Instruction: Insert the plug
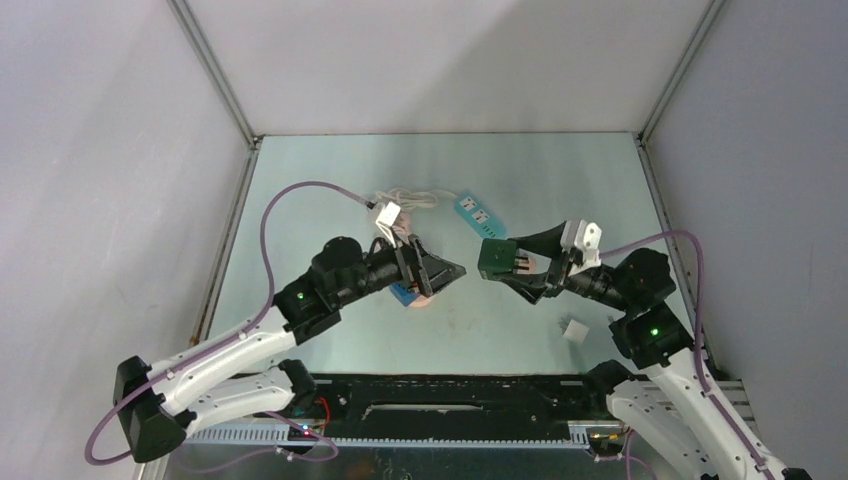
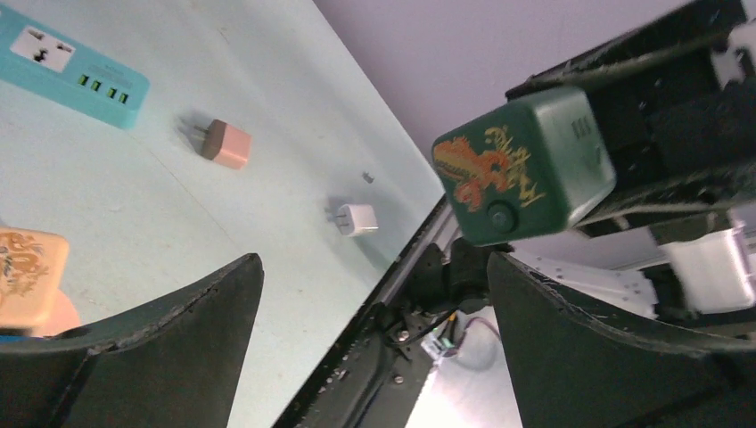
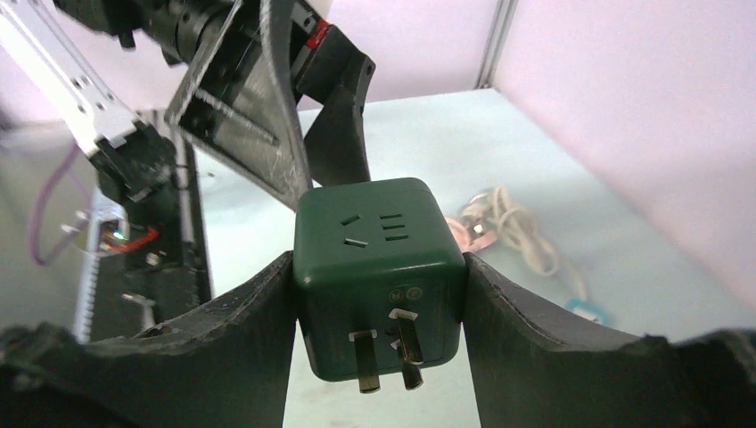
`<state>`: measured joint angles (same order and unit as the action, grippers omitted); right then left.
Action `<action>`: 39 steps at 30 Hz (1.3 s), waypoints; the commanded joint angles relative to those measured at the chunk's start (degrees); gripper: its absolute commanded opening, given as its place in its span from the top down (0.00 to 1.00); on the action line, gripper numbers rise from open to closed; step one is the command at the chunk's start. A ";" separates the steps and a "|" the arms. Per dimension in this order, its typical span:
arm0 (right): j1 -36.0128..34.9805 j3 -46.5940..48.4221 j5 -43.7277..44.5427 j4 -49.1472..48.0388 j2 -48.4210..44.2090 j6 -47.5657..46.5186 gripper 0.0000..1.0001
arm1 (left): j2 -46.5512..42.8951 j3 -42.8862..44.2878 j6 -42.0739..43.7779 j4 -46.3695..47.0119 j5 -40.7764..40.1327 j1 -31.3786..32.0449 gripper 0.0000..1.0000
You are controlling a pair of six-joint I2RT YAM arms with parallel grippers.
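Observation:
My right gripper (image 1: pixel 503 262) is shut on a dark green cube plug (image 1: pixel 496 257) and holds it above the table. In the right wrist view (image 3: pixel 378 272) the cube (image 3: pixel 379 245) sits between both fingers, its metal prongs (image 3: pixel 385 357) pointing back toward the camera. My left gripper (image 1: pixel 452 270) is open and empty, facing the cube from the left with a small gap. In the left wrist view (image 2: pixel 374 260) the cube (image 2: pixel 526 165) shows an orange dragon print. The teal power strip (image 1: pixel 477 213) lies flat behind them; it also shows in the left wrist view (image 2: pixel 67 67).
A white cable coil (image 1: pixel 405 200) and white plug (image 1: pixel 385 215) lie left of the strip. An orange cube (image 2: pixel 27 267) lies under my left gripper. A pink charger (image 2: pixel 225 143) and a white charger (image 1: pixel 575 329) lie on the table.

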<state>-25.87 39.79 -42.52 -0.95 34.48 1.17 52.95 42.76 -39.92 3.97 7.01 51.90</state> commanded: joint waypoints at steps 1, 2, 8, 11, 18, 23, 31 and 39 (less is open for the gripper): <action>-2.75 -1.72 4.23 -6.77 -1.09 -14.90 1.00 | -1.36 2.85 -10.47 3.73 4.67 -2.21 0.02; -3.13 -1.89 3.04 -6.74 -1.42 -16.89 1.00 | -2.01 2.18 -11.28 5.53 5.62 -2.51 0.02; -7.59 -3.70 0.23 -6.79 -3.92 -24.09 1.00 | -2.86 2.06 -12.45 11.88 13.73 -2.94 0.04; -10.94 -3.93 0.80 -6.51 -4.79 -26.66 1.00 | -0.48 3.54 -13.10 13.04 18.15 -2.93 0.04; -16.41 -3.92 3.62 -9.05 -6.16 -29.19 1.00 | 4.33 6.04 -13.35 12.71 21.59 -2.98 0.05; -17.63 -3.84 3.87 -11.36 -5.09 -30.09 1.00 | 6.54 5.92 -16.84 20.57 27.20 -3.01 0.08; -18.21 -3.84 6.12 -16.35 -3.62 -30.38 1.00 | 9.33 4.59 -23.35 29.44 30.74 -2.86 0.13; -18.42 -3.84 6.50 -18.20 -2.22 -30.01 1.00 | 9.61 3.73 -25.59 33.34 31.00 -2.45 0.29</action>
<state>-43.88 35.38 -37.69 -14.50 31.51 -28.32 63.02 45.84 -63.53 32.49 36.27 48.99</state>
